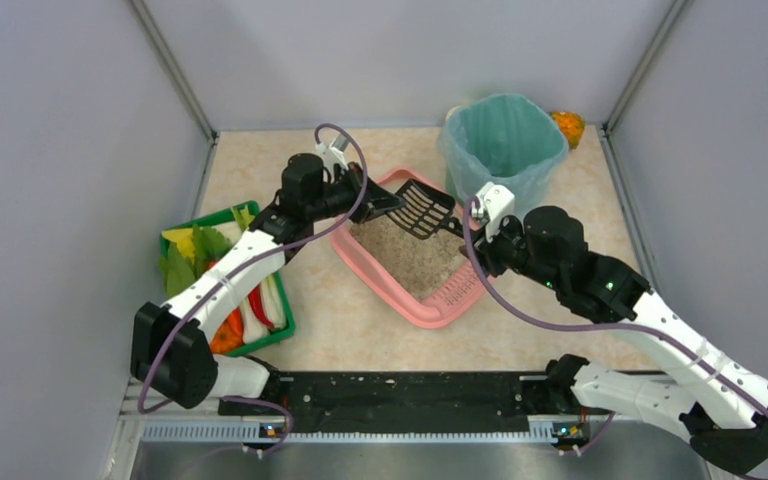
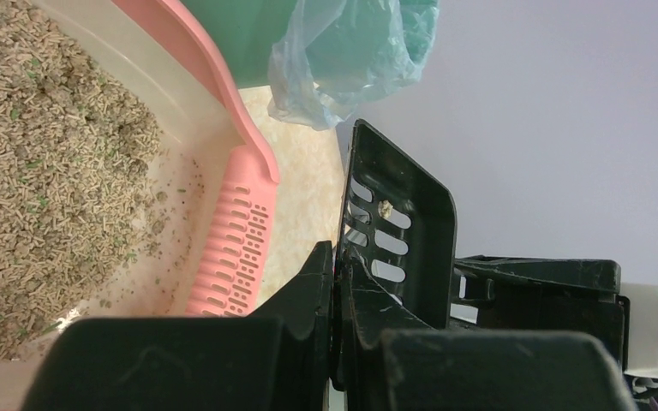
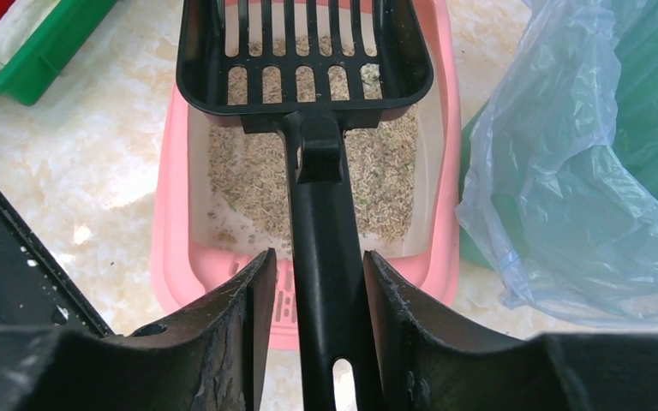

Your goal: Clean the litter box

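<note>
Item one: the pink litter box point(image 1: 422, 318) sits mid-table between the green tray point(image 1: 288, 330) and the teal-lined bin point(image 1: 505, 140), with beige litter point(image 1: 410, 262) inside. Item two: the black slotted litter scoop point(image 1: 422, 208) hangs over the box's far end, almost bare, with our right gripper point(image 3: 313, 282) closing on its handle and our left gripper point(image 2: 334, 276) closed tight, apparently pinching its front rim. We judge it best to free that rim, sink the blade shallowly, and sift over the box before tipping binward.

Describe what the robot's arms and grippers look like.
The left arm and right arm have white links and black joints, each trailed by a purple cable. The left gripper and right gripper are black, with two blunt, scuffed fingers.
</note>
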Action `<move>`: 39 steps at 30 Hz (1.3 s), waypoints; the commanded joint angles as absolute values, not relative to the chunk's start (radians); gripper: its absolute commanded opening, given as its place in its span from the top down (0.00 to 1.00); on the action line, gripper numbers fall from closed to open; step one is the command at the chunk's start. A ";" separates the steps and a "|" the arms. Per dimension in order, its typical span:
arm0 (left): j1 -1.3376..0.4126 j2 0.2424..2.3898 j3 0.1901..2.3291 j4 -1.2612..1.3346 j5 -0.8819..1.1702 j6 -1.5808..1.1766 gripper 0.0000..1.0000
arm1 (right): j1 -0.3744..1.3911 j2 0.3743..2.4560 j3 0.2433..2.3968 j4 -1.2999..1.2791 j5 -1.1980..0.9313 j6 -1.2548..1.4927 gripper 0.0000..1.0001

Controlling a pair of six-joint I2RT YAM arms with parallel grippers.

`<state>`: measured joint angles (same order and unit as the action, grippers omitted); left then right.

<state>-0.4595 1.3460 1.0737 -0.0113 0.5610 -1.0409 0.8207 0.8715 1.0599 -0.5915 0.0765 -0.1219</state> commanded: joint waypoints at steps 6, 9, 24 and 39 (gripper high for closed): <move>-0.456 1.294 1.090 -0.018 0.560 -0.982 1.00 | 0.806 0.859 1.101 -0.569 0.005 -0.128 0.61; -0.456 1.297 1.104 -0.050 0.555 -0.962 1.00 | 0.805 0.869 1.117 -0.576 -0.023 -0.133 0.63; -0.434 1.279 1.221 -0.281 0.414 -0.768 0.22 | 0.806 0.927 1.186 -0.667 -0.006 -0.133 1.00; -0.384 1.019 1.247 -0.538 -0.459 -0.366 0.01 | 0.673 1.272 1.435 -1.031 0.004 -0.034 1.00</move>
<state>-0.3859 1.0767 1.3003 -0.5171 -0.1844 -0.4847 0.6991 1.2022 1.3533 -0.9283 0.0311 -0.0772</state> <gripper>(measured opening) 0.987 0.245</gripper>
